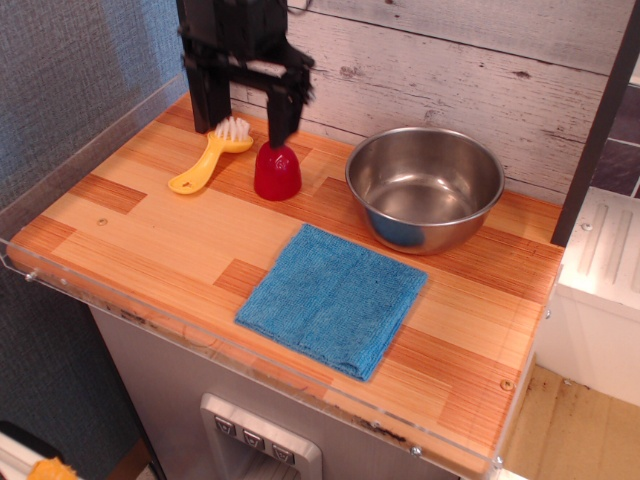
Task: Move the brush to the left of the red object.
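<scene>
— Lying where is the small yellow plastic scrub brush (209, 160)?
— Just left of the glossy red plastic dome (277, 172); the black gripper (243, 110) is held above, spread wide, nothing grasped.

Even, soft light falls from above, bright enough to keep colours clear. The round stainless steel bowl (424, 187) carries pale highlights inside and casts a short shadow on the striped wooden surface (180, 240). The black pincer (244, 112) looks slightly smeared. The clear acrylic front edge (250, 362) glints faintly.
</scene>
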Controlling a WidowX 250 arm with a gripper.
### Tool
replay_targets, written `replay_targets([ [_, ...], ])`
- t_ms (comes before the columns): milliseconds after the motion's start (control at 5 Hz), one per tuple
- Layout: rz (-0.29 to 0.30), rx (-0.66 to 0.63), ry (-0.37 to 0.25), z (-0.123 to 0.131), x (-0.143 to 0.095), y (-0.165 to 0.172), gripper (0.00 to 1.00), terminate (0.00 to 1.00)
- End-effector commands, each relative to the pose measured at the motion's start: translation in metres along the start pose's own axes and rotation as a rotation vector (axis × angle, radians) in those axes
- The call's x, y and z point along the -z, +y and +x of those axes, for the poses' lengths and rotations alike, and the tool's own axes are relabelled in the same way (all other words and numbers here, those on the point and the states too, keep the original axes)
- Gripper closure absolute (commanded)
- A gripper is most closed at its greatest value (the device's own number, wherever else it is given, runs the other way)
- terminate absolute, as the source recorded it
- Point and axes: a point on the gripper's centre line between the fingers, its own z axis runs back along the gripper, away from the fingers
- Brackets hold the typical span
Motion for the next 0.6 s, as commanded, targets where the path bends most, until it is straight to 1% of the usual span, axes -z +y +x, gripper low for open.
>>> replay_targets([
  [0,-0.024,-0.016,-0.022,-0.0242,-0.0219,-0.0324,0.00,0.00],
  [200,-0.024,-0.016,-0.022,-0.0242,-0.0219,-0.0324,0.00,0.00],
  [400,-0.024,-0.016,-0.022,-0.0242,-0.0219,-0.0324,0.00,1.00],
])
